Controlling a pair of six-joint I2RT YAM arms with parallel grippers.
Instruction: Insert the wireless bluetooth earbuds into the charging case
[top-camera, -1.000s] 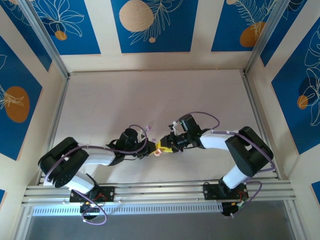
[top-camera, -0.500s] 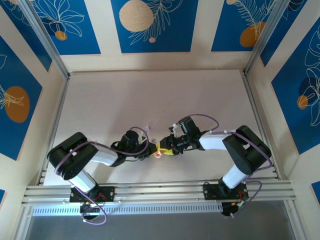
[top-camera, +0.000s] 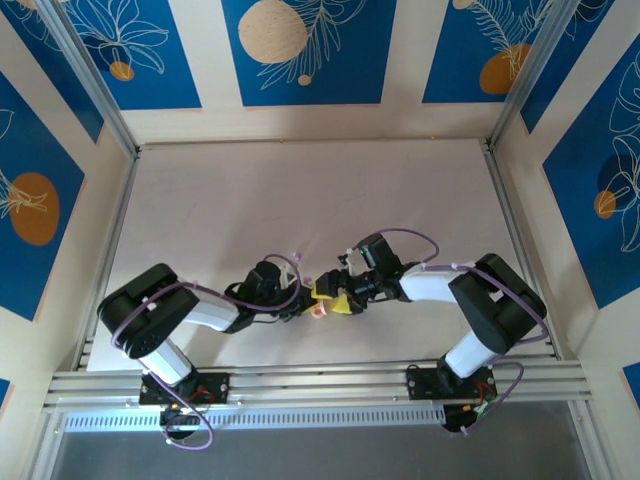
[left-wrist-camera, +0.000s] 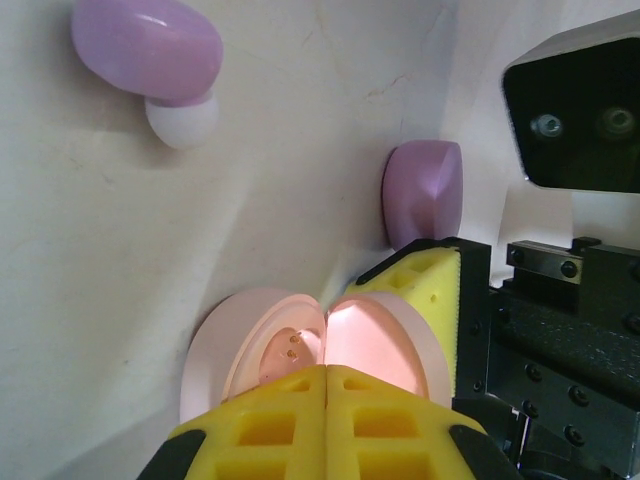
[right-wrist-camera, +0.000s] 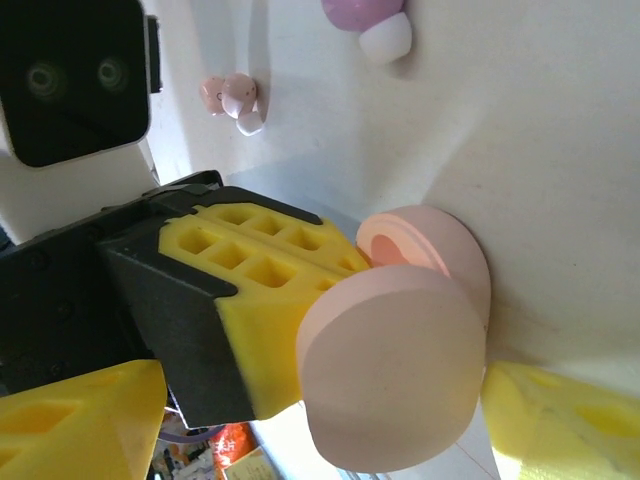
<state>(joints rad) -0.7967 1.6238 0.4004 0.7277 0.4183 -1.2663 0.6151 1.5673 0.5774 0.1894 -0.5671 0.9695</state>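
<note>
A pink charging case lies open on the table, its base (left-wrist-camera: 250, 335) showing gold contacts and its lid (left-wrist-camera: 385, 340) standing up. My left gripper (left-wrist-camera: 327, 400) is shut, its yellow tips pressed against the case where the two halves meet; from above it (top-camera: 303, 300) sits just left of the case (top-camera: 318, 311). My right gripper (right-wrist-camera: 320, 405) is open, its fingers (right-wrist-camera: 570, 420) standing either side of the lid (right-wrist-camera: 395, 370). Two pale pink-white earbuds (right-wrist-camera: 232, 95) lie beyond. A purple earbud (left-wrist-camera: 145, 45) with a white tip lies farther off, another purple one (left-wrist-camera: 425, 190) beside the right finger (left-wrist-camera: 425, 285).
The right wrist's black camera housing (left-wrist-camera: 575, 110) is close on the right of the left wrist view. Both arms crowd the near middle of the table (top-camera: 300, 200). Aluminium rails (top-camera: 310, 385) run along the near edge, patterned walls on three sides.
My right gripper's jaws have opened wide around the case lid. The left arm's elbow has drawn in toward the middle; its gripper stays shut at the case.
</note>
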